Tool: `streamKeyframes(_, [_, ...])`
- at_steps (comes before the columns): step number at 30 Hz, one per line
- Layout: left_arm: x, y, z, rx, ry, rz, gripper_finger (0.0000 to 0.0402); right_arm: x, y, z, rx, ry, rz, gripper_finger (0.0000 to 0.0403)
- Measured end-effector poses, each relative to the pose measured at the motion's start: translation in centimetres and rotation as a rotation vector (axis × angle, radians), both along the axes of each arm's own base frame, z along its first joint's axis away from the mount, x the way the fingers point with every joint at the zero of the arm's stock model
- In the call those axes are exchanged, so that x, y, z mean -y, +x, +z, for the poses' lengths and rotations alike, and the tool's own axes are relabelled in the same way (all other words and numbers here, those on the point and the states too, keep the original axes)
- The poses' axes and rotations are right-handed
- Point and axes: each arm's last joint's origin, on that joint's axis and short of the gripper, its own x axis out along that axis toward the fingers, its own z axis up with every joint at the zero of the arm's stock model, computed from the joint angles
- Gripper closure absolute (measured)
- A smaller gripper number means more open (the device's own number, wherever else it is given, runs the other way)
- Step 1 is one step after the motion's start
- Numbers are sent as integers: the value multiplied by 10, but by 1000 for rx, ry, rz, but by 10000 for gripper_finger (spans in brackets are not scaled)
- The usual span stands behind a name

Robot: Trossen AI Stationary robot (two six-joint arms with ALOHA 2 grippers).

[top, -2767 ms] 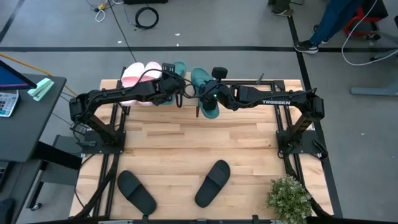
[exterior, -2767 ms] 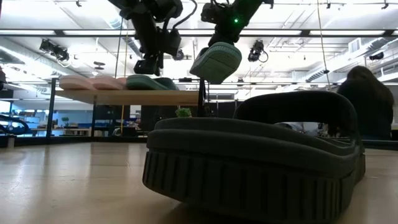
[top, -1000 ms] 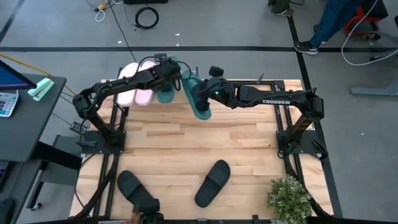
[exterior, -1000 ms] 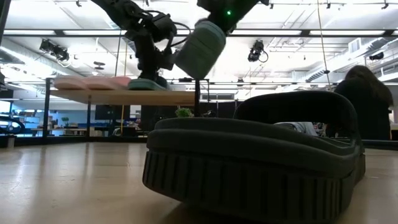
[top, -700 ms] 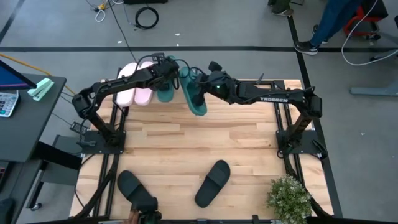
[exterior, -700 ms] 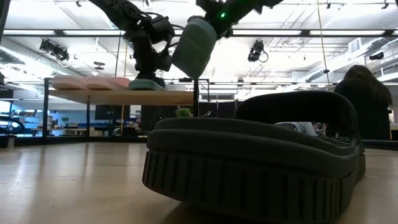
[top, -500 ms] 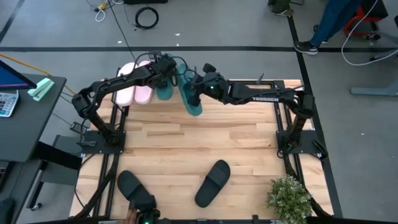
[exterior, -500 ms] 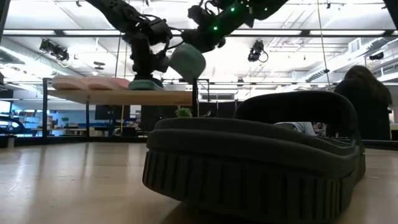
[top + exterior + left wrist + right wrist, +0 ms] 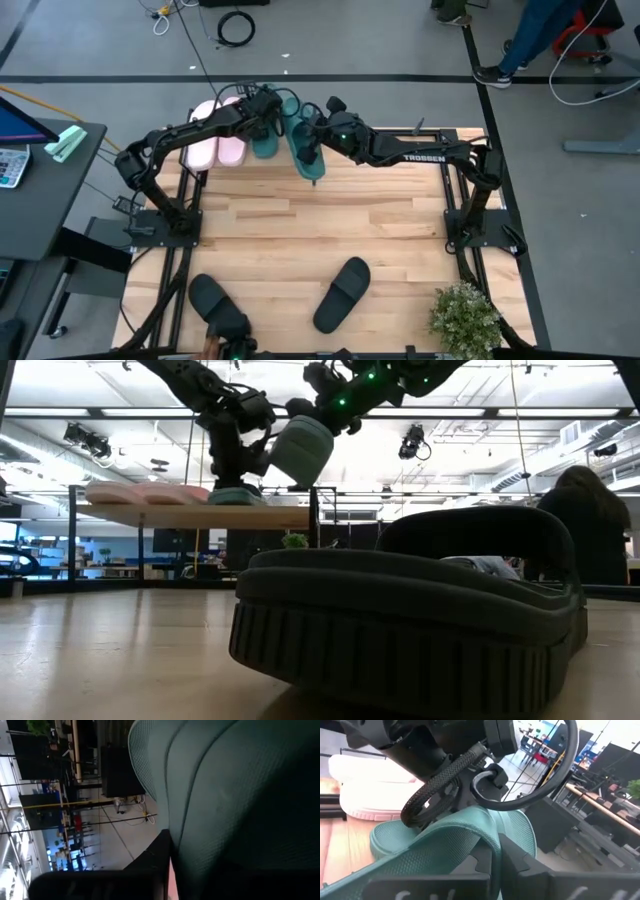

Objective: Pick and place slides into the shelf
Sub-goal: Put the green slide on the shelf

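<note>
Now the right gripper has carried its teal slide up and leftward in the high view, from beside the shelf to just next to the first teal slide, which rests on the plank beside the pink pair at the upper left of the frame. That suggests the second teal slide is about to be set down as the fourth on the shelf. The right jaws are closed on its strap, the arm stretched long across the frame's upper middle. The left gripper sits at the first teal slide; whether its jaws have let go I cannot tell. Two black slides wait along the lower edge.
</note>
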Motion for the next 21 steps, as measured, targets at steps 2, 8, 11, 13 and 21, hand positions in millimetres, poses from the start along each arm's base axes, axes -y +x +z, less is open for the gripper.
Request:
streamKeyframes(2, [1,-1,0,-10,-10,1,367,0,0,-1,-10,2,-6,391])
streamKeyframes(8, [4,-2,-2,-15,-33,10,389,3,-2,-1,-19,-8,-43,391])
streamKeyframes(11, [5,0,-2,-23,-25,-6,389,6,-3,-1,-30,-18,-55,391])
streamKeyframes(13, [7,0,0,-38,-22,-23,389,8,-4,-1,-48,-37,-68,391])
streamKeyframes(21, [23,-11,25,-35,-15,-89,389,14,-12,9,-70,-98,-117,391])
